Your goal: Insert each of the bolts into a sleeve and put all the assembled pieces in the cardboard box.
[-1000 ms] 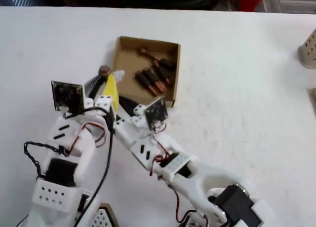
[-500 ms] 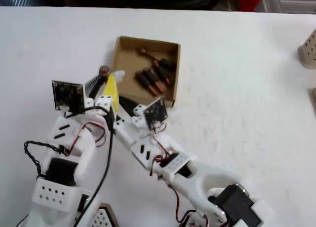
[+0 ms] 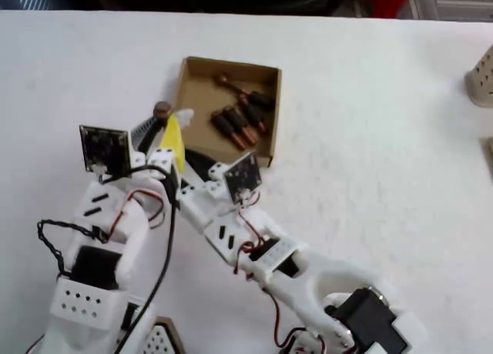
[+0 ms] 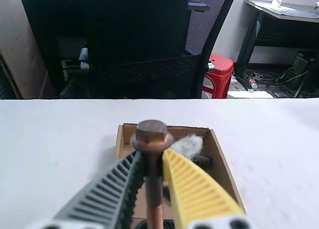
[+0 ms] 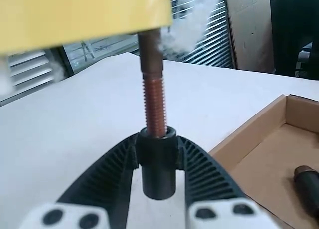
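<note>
While left claw [image 4: 152,158] grips bolt [image 4: 152,134], right claw [image 5: 157,145] grips sleeve [image 5: 157,171], tip hidden inside.

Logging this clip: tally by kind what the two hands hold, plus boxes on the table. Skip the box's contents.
bolt: 1, in the left hand
sleeve: 1, in the right hand
cardboard box: 1
Total: 3

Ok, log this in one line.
left claw: shut on copper hex-head bolt | right claw: shut on black cylindrical sleeve | bolt tip in sleeve mouth
</note>
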You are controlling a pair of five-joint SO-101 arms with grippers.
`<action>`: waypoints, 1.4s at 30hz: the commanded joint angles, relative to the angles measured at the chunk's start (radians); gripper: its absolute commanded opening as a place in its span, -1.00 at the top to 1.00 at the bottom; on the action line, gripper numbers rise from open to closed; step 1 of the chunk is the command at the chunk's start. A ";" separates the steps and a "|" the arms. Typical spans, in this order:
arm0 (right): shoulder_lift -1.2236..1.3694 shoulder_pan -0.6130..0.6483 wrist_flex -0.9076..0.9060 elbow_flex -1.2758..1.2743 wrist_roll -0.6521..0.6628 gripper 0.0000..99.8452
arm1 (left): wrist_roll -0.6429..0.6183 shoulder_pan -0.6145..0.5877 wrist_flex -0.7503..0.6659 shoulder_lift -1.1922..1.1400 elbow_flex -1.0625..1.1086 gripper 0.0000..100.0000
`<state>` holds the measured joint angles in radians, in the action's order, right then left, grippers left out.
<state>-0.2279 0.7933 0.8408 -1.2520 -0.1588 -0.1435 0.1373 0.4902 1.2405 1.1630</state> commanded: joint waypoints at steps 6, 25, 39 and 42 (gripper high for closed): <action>-0.045 -0.013 0.008 0.005 0.014 0.97 | 0.017 -0.010 -0.025 -0.010 -0.040 0.95; -0.044 -0.013 0.008 0.005 0.014 0.97 | 0.012 0.016 -0.037 -0.010 -0.021 0.95; -0.038 -0.013 -0.030 0.008 0.015 0.97 | 0.015 0.030 -0.005 -0.008 -0.002 0.92; -0.038 -0.012 -0.033 0.008 0.015 0.97 | 0.014 0.028 -0.002 -0.008 0.006 0.77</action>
<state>-0.2309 0.7871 0.8132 -1.2520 -0.1557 -0.1297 0.1419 0.4856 1.2221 1.1784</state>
